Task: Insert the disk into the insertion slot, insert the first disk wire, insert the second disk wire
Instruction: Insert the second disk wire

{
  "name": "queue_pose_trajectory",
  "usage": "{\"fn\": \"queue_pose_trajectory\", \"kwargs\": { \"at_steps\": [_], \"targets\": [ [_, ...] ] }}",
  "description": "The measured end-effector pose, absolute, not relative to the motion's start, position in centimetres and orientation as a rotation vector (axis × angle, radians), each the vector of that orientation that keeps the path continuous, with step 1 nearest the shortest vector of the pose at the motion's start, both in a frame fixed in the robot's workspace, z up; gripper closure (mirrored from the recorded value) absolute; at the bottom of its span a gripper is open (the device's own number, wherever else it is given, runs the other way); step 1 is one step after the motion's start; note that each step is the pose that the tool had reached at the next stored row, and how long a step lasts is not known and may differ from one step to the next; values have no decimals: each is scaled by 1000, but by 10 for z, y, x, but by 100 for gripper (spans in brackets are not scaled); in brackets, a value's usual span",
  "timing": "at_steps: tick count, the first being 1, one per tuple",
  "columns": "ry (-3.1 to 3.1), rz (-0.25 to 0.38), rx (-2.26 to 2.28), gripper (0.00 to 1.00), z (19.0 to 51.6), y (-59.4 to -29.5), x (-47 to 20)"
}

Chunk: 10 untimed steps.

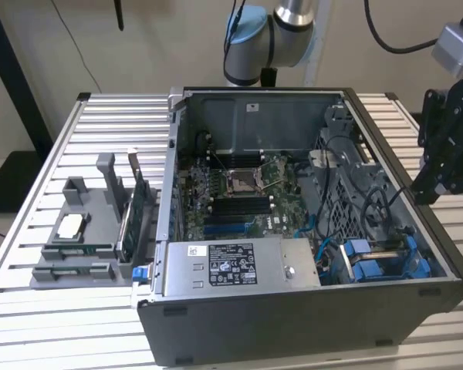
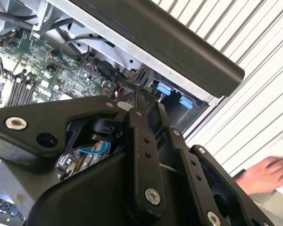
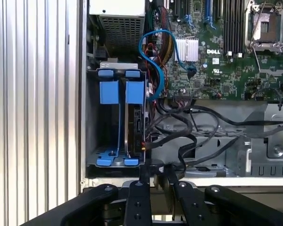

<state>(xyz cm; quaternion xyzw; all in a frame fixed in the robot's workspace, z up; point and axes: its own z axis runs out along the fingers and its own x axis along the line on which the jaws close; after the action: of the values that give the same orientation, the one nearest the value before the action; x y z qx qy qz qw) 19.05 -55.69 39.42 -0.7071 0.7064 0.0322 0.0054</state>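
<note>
1. Blue plastic frame [image 3: 135, 92] carries the disk [image 3: 133, 120]. You find both standing on edge inside the drive bay [image 3: 92, 141], in the corner of the computer case [image 1: 293, 324] beside the power supply [image 1: 239, 266]. By my judgement the disk sits in its slot, so the first step looks done.
2. Your gripper [image 3: 156, 172] hangs outside the case wall, over the rim next to that bay. In the exterior view you see the gripper [image 1: 432, 185] at the exterior view's right, above the slatted table [image 1: 31, 308]. The pincer is a little apart, with the end of a black cable held between its tips.
3. From this place the first wrist view looks straight into the bay. I think this is why the arm is held here: you can check the disk and the cables together.
4. A blue cable [image 3: 148, 52] and several black cables [image 3: 179, 139] lie loose just beside the disk. Whether any of them is plugged into the disk, I cannot tell.
5. A person's hand [image 2: 262, 174] rests on the table, outside the case.
</note>
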Motion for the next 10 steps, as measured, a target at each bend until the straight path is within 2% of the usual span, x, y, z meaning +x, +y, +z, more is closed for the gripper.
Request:
{"fn": "queue_pose_trajectory", "kwargs": {
  "at_steps": [10],
  "targets": [
    [2206, 101, -2220, 73, 392, -549, 192]
  ]
}}
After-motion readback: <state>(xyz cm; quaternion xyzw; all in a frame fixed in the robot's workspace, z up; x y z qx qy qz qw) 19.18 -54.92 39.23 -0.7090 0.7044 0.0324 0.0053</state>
